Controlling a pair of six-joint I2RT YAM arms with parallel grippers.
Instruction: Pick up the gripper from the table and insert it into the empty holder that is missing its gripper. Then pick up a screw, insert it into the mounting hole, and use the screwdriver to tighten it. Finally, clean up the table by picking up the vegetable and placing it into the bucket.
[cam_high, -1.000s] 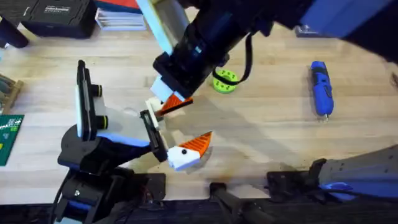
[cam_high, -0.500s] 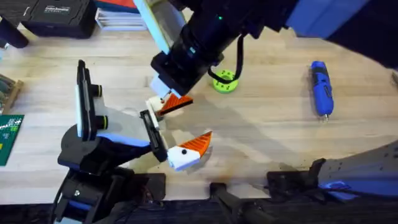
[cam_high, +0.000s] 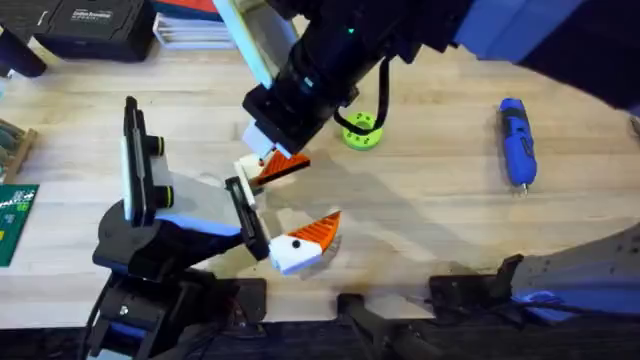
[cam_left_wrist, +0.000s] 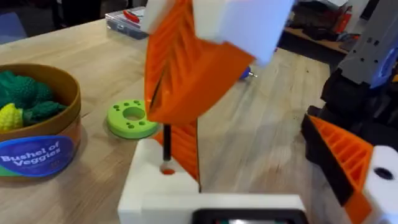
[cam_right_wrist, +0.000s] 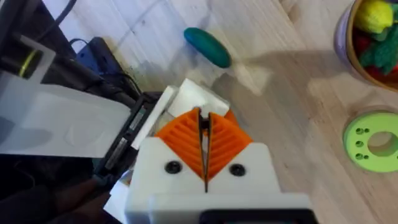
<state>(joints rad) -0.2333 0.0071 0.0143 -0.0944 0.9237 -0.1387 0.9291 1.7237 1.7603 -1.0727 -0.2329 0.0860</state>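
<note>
The right pincer (cam_right_wrist: 205, 146) is clamped on the small orange wedge-shaped gripper (cam_left_wrist: 183, 74) — pressed onto the white plastic holder (cam_left_wrist: 155, 183); the left pincer (cam_high: 270, 215) gapes open over the wooden worktop (cam_high: 430, 190).

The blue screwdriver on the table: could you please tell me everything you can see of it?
The screwdriver is a blue cylindrical tool that looks like plastic, with darker bands on its body and a thin dark bit at the end nearer the arms' bases. It lies flat on the wooden table on the right side, its length running roughly away from the bases, tilted slightly. Nothing touches it; it sits alone, well to the right of the green ring, and neither arm is near it.
</note>
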